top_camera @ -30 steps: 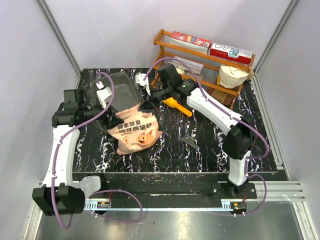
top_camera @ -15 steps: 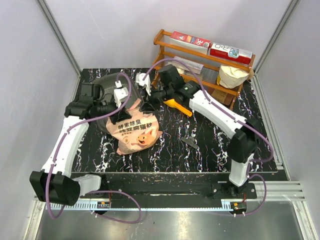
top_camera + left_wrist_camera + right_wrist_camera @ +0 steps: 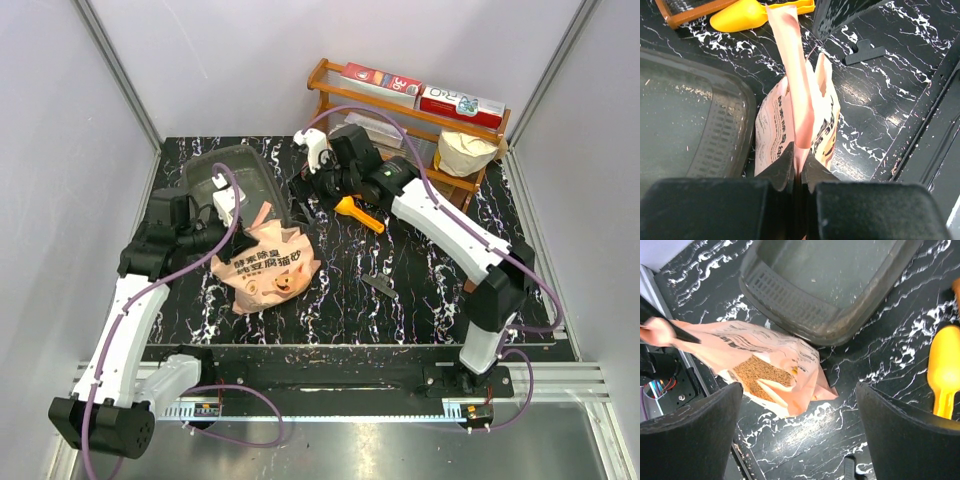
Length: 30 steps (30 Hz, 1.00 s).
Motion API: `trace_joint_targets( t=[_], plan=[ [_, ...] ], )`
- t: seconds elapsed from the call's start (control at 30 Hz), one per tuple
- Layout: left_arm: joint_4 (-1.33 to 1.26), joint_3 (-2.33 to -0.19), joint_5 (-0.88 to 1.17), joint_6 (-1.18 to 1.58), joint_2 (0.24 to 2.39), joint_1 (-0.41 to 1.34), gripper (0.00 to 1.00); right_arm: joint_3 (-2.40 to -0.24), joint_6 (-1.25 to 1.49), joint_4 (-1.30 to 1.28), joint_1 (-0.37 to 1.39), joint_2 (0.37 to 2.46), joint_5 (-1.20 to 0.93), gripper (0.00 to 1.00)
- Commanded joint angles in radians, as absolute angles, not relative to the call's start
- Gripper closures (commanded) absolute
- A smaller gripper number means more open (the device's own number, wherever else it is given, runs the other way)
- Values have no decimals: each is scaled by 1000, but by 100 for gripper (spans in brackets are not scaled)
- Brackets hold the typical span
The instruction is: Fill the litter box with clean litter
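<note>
Since half a second ago, my right gripper [image 3: 303,190] is lifting off the pink bag [image 3: 265,270] and backing toward the far side, while my left arm is shifting slightly nearer.

My left gripper [image 3: 800,161] is clamping the bag's upper flap between closed jaws, so the film is standing up straight ahead of the fingers and the mouth is gaping. The right jaws are standing wide apart on nothing. In the right wrist view the opened bag is lying below and between them, with the clean litter [image 3: 760,373] showing inside as brownish granules.

The litter box [image 3: 214,160] is sitting just beyond the bag and my left jaws, and I am seeing no fill in it. I judge the left grip is there to raise and tip the mouth toward the tray.
</note>
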<state>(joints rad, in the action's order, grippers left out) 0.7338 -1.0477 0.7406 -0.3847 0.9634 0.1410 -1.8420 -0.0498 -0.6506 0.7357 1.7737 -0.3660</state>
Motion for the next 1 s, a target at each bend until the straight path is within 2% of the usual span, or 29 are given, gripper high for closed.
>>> trace_joint_targets(
  t=[0.0, 0.5, 0.63, 0.7, 0.83, 0.97],
  plan=[
    [528, -1048, 762, -282, 887, 138, 100, -1868, -6, -738, 738, 1815, -336, 0],
    [451, -994, 764, -209, 848, 140, 100, -1914, 53, -758, 793, 1948, -365, 0],
    [431, -977, 761, -195, 833, 140, 100, -1922, 167, -768, 818, 1980, -131, 0],
    [433, -974, 756, -195, 831, 138, 100, -1933, 195, -778, 821, 1983, -85, 0],
    [431, -971, 747, -202, 827, 138, 100, -1915, 198, -808, 827, 1951, 196, 0],
    [426, -966, 741, -218, 824, 140, 100, -1898, 137, -825, 801, 1887, 279, 0]
  ],
)
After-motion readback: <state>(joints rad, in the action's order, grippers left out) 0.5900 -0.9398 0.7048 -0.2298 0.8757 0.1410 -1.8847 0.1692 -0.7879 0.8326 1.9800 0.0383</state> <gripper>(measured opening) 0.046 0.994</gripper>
